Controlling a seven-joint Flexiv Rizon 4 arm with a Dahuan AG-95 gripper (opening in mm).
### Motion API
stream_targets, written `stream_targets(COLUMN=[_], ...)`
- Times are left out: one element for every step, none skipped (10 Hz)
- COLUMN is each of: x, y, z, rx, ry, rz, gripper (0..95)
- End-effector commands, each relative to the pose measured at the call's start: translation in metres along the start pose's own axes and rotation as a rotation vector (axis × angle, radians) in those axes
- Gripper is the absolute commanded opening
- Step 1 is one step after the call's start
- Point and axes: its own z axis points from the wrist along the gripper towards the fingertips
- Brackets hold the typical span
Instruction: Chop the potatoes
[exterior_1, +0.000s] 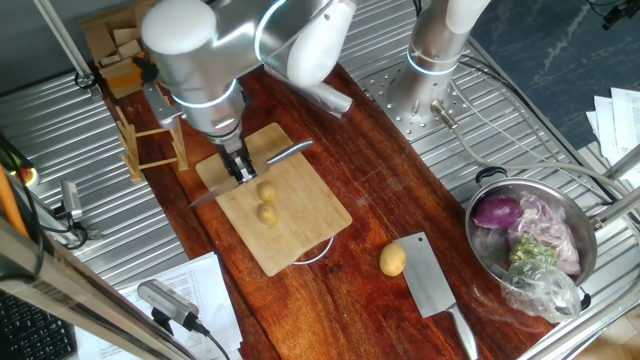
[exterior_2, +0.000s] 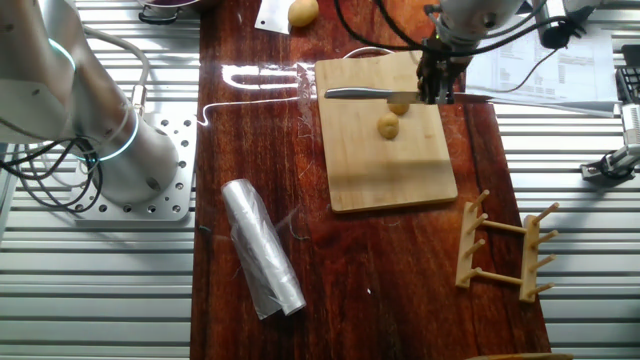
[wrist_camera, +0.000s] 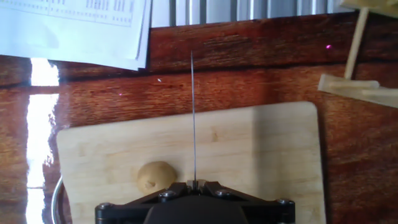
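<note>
Two small yellow-tan potatoes (exterior_1: 266, 192) (exterior_1: 268, 213) lie on the bamboo cutting board (exterior_1: 300, 230). In the other fixed view they lie one below the other (exterior_2: 398, 105) (exterior_2: 389, 126) on the board (exterior_2: 390, 170). My gripper (exterior_1: 238, 168) is shut on a knife (exterior_2: 360, 93), held blade-down over the nearer potato. In the hand view the blade (wrist_camera: 193, 118) shows edge-on as a thin line above the board (wrist_camera: 261, 155), with one potato (wrist_camera: 155, 176) just left of it. The second potato is hidden there.
A larger golden-brown potato (exterior_1: 393, 260) and a cleaver (exterior_1: 430, 282) lie on the wooden table right of the board. A steel bowl (exterior_1: 585, 225) holds purple onion. A wooden rack (exterior_2: 500, 245) stands beside the board. A plastic roll (exterior_2: 262, 248) lies mid-table. Papers (wrist_camera: 74, 28) lie beyond.
</note>
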Motion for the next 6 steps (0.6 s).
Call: stream_targets(x=[-0.002,-0.001,0.003,0.006,0.007,0.007], y=[0.000,0.004,0.013,0.017,0.017,0.017], z=[0.001,0.002,0.008,0.012,0.012,0.012], rx=[-0.009,0.007,0.036,0.037,0.034,0.032], ry=[-0.001,-0.002,-0.010,-0.020,-0.027,-0.037], rz=[-0.074,-0.065,-0.061,-0.044,-0.033,-0.024], gripper=[0.0,0.0,0.0,0.0,0.0,0.0])
